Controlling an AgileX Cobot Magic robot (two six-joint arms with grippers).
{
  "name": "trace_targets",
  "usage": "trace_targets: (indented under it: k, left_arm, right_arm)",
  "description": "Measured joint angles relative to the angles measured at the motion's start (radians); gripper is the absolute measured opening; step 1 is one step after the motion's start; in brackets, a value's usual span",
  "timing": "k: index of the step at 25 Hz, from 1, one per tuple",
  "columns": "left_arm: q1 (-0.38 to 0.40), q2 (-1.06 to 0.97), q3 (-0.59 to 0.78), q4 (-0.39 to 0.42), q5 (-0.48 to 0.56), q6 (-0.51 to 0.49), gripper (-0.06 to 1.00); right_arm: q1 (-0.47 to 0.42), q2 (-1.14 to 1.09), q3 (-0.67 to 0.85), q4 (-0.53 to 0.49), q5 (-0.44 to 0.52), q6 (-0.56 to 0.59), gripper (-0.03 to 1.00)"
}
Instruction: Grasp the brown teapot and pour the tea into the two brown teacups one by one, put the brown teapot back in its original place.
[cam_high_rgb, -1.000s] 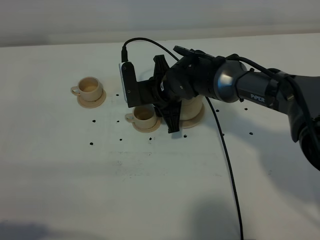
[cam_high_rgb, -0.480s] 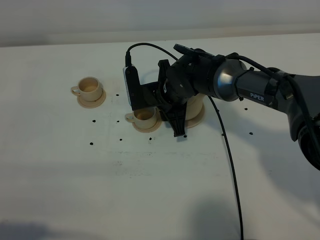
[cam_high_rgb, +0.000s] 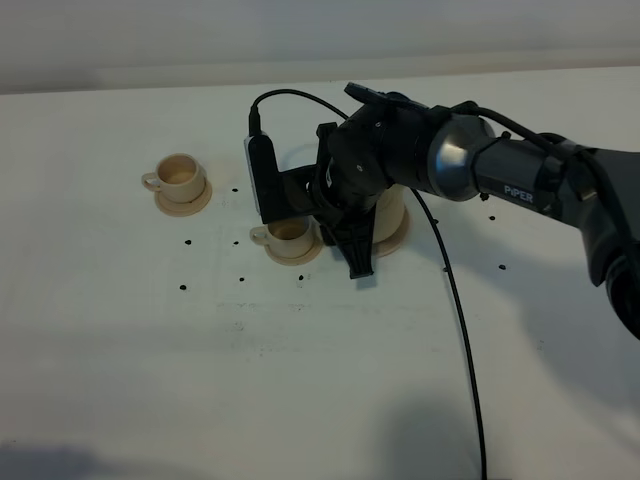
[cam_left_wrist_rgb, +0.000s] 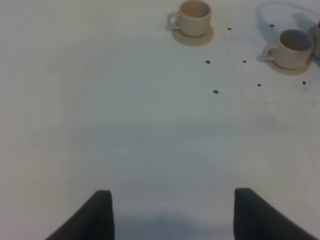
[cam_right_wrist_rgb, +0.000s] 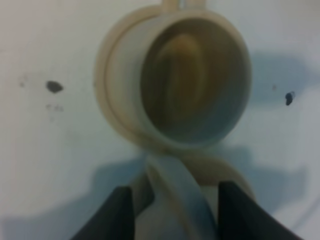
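Desk (cam_high_rgb: 150, 350) wide. R claw (cam_right_wrist_rgb: 176, 194) straddles teapot (cam_high_rgb: 393, 212) handle (cam_right_wrist_rgb: 172, 182), can't tell if clamped. Teapot upright on big saucer (cam_high_rgb: 402, 240), handle twd near cup (cam_high_rgb: 290, 230), spout hidden. Far cup (cam_high_rgb: 181, 174) well apart. L claw (cam_left_wrist_rgb: 172, 215) released, empty.

Table (cam_high_rgb: 300, 380): white, matte, plain top; runs under the right gripper (cam_right_wrist_rgb: 176, 186) and out on every side of it.
Wall (cam_high_rgb: 300, 40): pale grey-white band past the table's far edge, beyond the gripper.
Specks (cam_high_rgb: 183, 288): small dark dots on the table, scattered near the gripper on both sides.
Shadows (cam_high_rgb: 430, 440): soft grey patches at the table's near edge, well apart from the gripper.
Light: even, diffuse.
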Motion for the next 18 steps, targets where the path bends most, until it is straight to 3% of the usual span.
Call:
trace_targets:
  k: [18]
  left_arm:
    - [0.0,0.0,0.0,0.0,0.0,0.0,0.5]
  right_arm:
    - [0.008,-0.035,0.0,0.096,0.154,0.041,0.35]
